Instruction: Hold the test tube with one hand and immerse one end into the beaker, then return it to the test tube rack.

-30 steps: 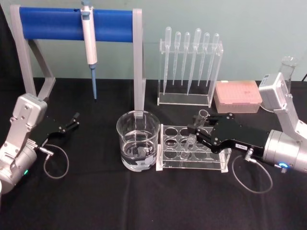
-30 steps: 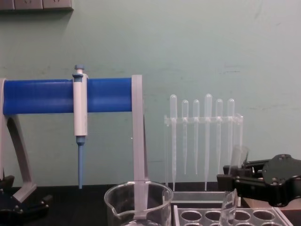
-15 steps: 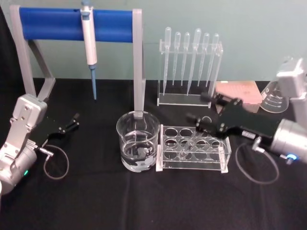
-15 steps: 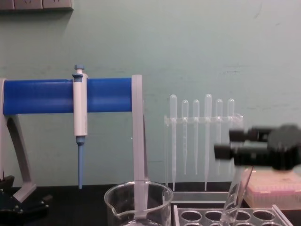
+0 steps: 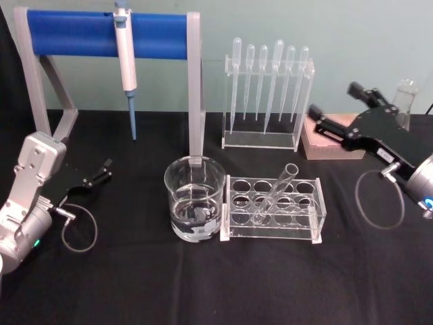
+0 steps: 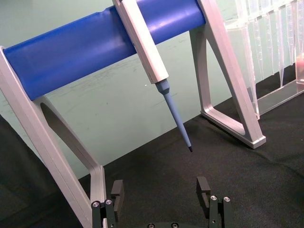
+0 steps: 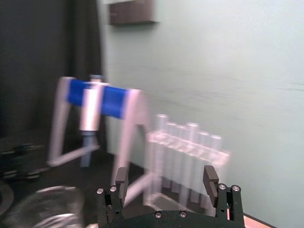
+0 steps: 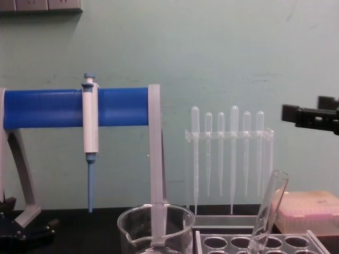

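The test tube (image 5: 276, 193) leans in a hole of the clear rack (image 5: 314, 203), rim tilted up to the right, with nothing holding it; it also stands in the chest view as the test tube (image 8: 267, 211). The beaker (image 5: 195, 203), with a little liquid, stands just left of the rack and is the beaker (image 8: 156, 227) at the chest view's lower edge. My right gripper (image 5: 333, 100) hovers open and empty, up and to the right of the rack, also seen as the right gripper (image 7: 165, 176). My left gripper (image 5: 105, 170) rests open at the left; its wrist view gives the left gripper (image 6: 160, 190).
A blue-barred stand (image 5: 108, 34) holding a white-and-blue pipettor (image 5: 125, 54) is at the back left. A rack of plastic pipettes (image 5: 267, 95) stands behind the tube rack. A pink tip box (image 5: 318, 145) and a glass flask (image 5: 406, 95) sit at the back right.
My right gripper has let go of the test tube, then risen and drawn back to the right. The tube stays leaning in the rack. The left arm has not moved.
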